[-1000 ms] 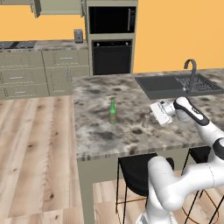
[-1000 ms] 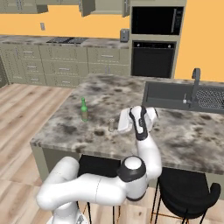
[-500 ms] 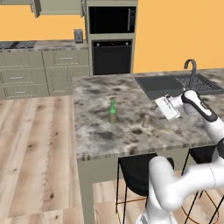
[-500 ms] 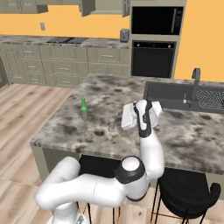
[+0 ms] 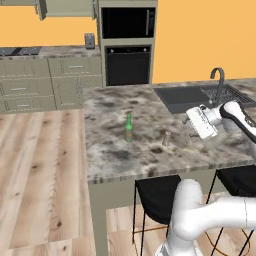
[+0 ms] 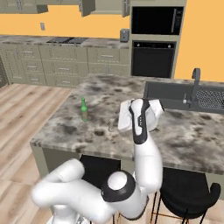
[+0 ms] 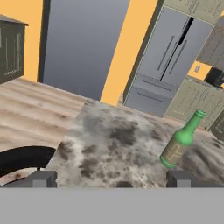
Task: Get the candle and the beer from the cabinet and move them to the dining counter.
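The beer (image 5: pixel 129 128) stands upright on the dining counter (image 5: pixel 115 155), well away from the sink (image 5: pixel 186 97) and nearer the counter's far end from it. The candle (image 5: pixel 166 138) also rests on the granite top, between the beer and the sink, a little closer to the front edge where the black stools (image 5: pixel 159 196) are tucked. The gripper (image 5: pixel 190 126) hovers above the counter between the candle and the sink, near the candle but apart from it, with its hand turned toward the beer. In the hand view the two finger tips (image 7: pixel 43 179) stand wide apart at the bottom with nothing between them, so the gripper is spread and empty. There the beer (image 7: pixel 181 140) appears tilted by the camera's roll, just beyond the right finger tip, on the speckled counter (image 7: pixel 113 140). From the right base view the gripper (image 6: pixel 124 117) sits just beside the candle (image 6: pixel 111 126), with the beer (image 6: pixel 83 110) farther from the sink (image 6: pixel 175 94) and the curved faucet (image 6: pixel 195 81).
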